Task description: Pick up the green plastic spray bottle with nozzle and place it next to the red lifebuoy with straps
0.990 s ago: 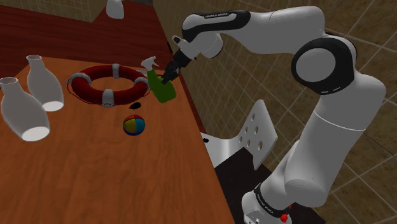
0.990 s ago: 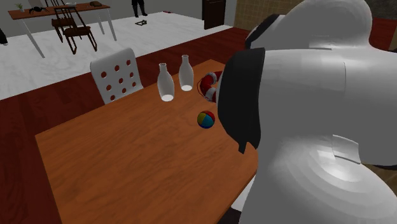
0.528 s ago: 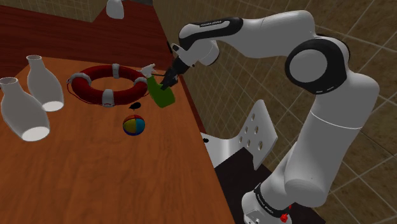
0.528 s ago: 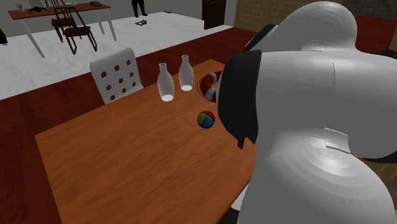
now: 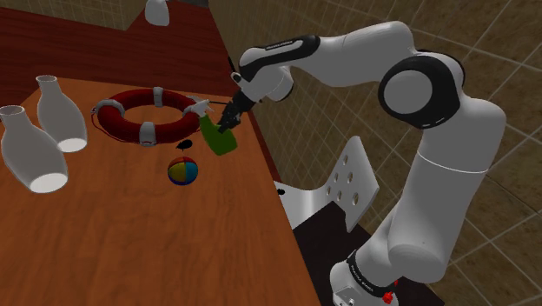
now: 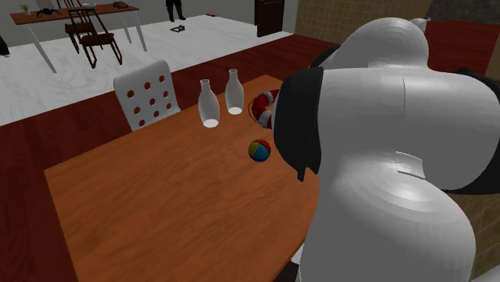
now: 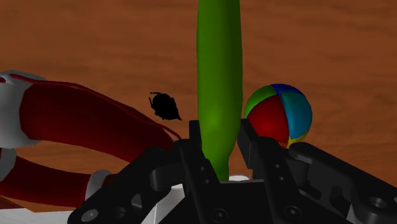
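Green and tilted, the spray bottle is clasped by its narrow body between our gripper's two black fingers. We see the white arm rise at the shoulder view's lower right, fold at the elbow and stretch left, wrist dipped over the wooden table's edge. The bottle is just beside the red lifebuoy, with a multicoloured ball near.

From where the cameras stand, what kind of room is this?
Probably a dining area in a house: a wooden table with a white chair beside it, and a second table with dark chairs farther back.
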